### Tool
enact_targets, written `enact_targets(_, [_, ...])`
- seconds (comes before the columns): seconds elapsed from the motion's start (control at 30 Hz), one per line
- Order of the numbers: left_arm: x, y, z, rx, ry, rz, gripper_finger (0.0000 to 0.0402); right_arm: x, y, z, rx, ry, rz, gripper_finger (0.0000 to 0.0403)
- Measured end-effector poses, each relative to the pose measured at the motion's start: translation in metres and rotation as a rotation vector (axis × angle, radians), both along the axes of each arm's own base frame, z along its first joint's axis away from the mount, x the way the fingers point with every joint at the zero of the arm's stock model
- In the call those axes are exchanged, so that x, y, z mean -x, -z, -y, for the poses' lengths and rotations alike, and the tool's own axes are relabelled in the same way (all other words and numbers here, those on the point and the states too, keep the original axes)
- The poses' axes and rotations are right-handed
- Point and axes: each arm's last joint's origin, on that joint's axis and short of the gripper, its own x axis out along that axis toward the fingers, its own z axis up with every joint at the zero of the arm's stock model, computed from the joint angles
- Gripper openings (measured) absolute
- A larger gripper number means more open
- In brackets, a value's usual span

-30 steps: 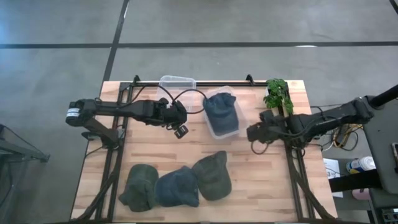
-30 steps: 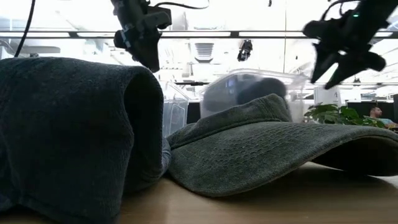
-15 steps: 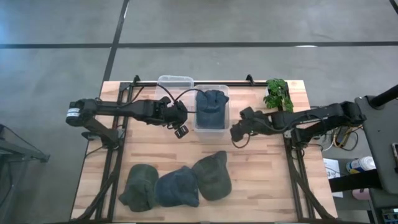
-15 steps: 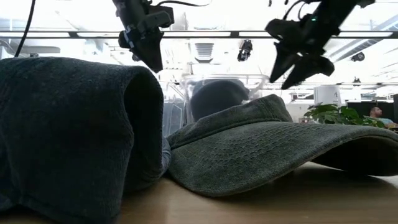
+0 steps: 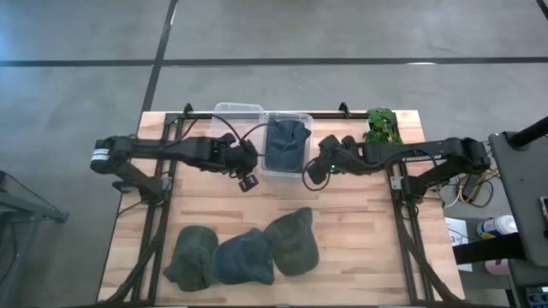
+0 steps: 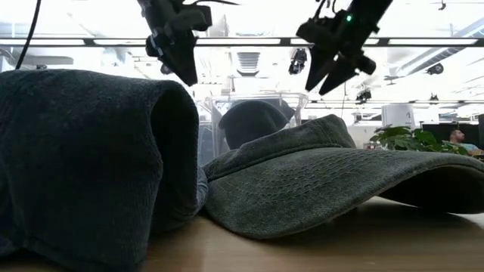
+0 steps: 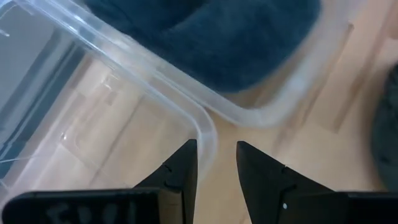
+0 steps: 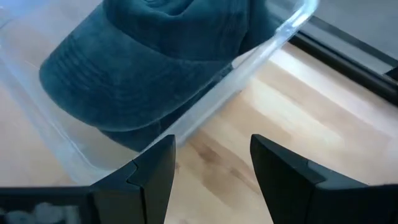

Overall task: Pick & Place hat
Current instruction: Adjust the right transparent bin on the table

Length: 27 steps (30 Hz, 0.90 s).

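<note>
A clear bin (image 5: 301,167) holding a blue hat (image 5: 285,141) stands at the table's far edge, beside an empty clear bin (image 5: 238,113). The same blue hat (image 8: 155,68) shows in the upper left of the right wrist view. Three more hats lie along the near edge: a green hat (image 5: 190,257), a blue hat (image 5: 244,258) and a green hat (image 5: 293,241). My right gripper (image 5: 311,171) is open at the filled bin's right near corner. My left gripper (image 5: 248,178) is open, just near of the gap between the bins (image 7: 205,134). My right gripper comes slanting down from the table's right, with one finger (image 8: 155,168) in front of the filled bin's rim (image 8: 205,109) near its corner. Whether the finger touches the wall, I cannot tell.
A potted plant (image 5: 383,127) stands at the far right corner. A black rail (image 5: 257,112) runs along the far edge behind the bins. Bare wood lies between the bins and the hats. In the low view the near hats (image 6: 333,181) block most of the table.
My right gripper has moved toward the table's left and a little toward the far edge. The filled bin has slid left ahead of it and turned from askew to square, and now stands against the empty bin.
</note>
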Motion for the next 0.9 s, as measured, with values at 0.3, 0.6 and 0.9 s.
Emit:
enact_targets(0.3, [0.019,0.001,0.021,-0.067,0.037,-0.204,0.0106,-0.008,-0.018,-0.030,-0.296,-0.263,0.071,0.0203])
enact_targets(0.6, [0.022,0.004,0.028,-0.080,0.057,-0.232,0.0106,-0.041,0.022,-0.052,-0.231,-0.403,0.002,0.0203])
enact_targets(0.9, [0.025,0.005,0.039,-0.049,0.033,-0.217,0.0106,-0.064,0.035,-0.022,-0.120,-0.297,-0.017,0.0203])
